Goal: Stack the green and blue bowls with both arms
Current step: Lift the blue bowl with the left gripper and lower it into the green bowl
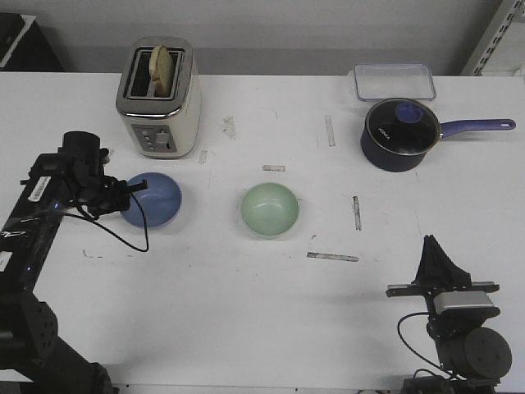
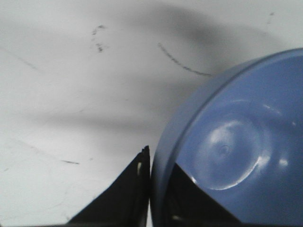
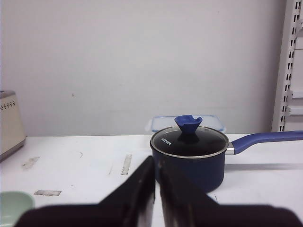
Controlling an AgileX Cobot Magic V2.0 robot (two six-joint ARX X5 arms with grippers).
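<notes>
The light blue bowl (image 1: 154, 199) is held just above the white table at the left, in front of the toaster. My left gripper (image 1: 131, 190) is shut on its left rim. In the left wrist view one finger lies outside the rim and the other inside the blue bowl (image 2: 236, 142), with the left gripper (image 2: 160, 163) pinching the wall. The pale green bowl (image 1: 270, 209) stands alone mid-table; its edge shows in the right wrist view as the green bowl (image 3: 14, 205). My right gripper (image 1: 432, 246) rests near the front right, shut and empty, also seen as the right gripper (image 3: 156, 163).
A cream toaster (image 1: 159, 98) with toast stands at the back left. A dark navy saucepan (image 1: 402, 134) with glass lid and long handle sits at the back right, a clear lidded container (image 1: 394, 80) behind it. Tape strips (image 1: 332, 257) mark the table.
</notes>
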